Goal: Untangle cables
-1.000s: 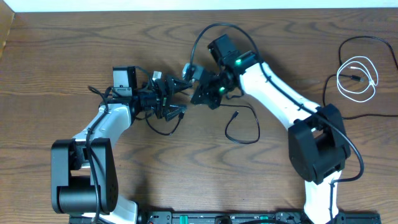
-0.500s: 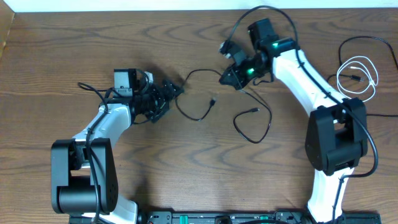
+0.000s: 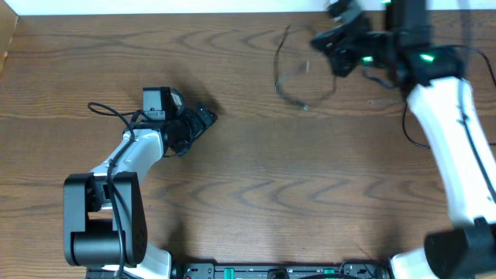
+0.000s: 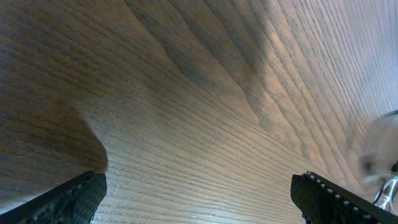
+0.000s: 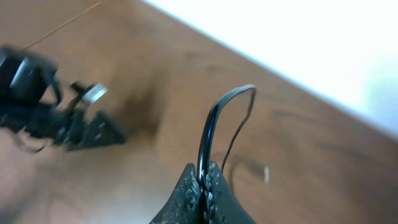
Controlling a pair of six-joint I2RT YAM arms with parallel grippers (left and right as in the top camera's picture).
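The right gripper (image 5: 202, 182) is clamped shut on the black cable (image 5: 206, 134). The cord comes up from between the closed jaws in the wrist view, arches over just beyond the tips and drops away as a thinner strand on the far side of them. Seen from overhead, the rest of it hangs as a loose, blurred loop off this gripper's side facing the other arm, over the table (image 3: 232, 194); whether its low end touches the wood I cannot tell. Well away from that loop, the left gripper (image 4: 199, 198) stands fully spread with only bare woodgrain between its fingers. Part of the white cable can be made out at the right edge of the left wrist view. The black cord looks light, thin and quite limp. It will likely sag and swing with every move of the arm, and its smooth jacket may slide through a pinch. A hold on the cord just behind a plug end should be the surest, since the plug body would stop it slipping. The plugs themselves look small enough to suffer from hard squeezing.
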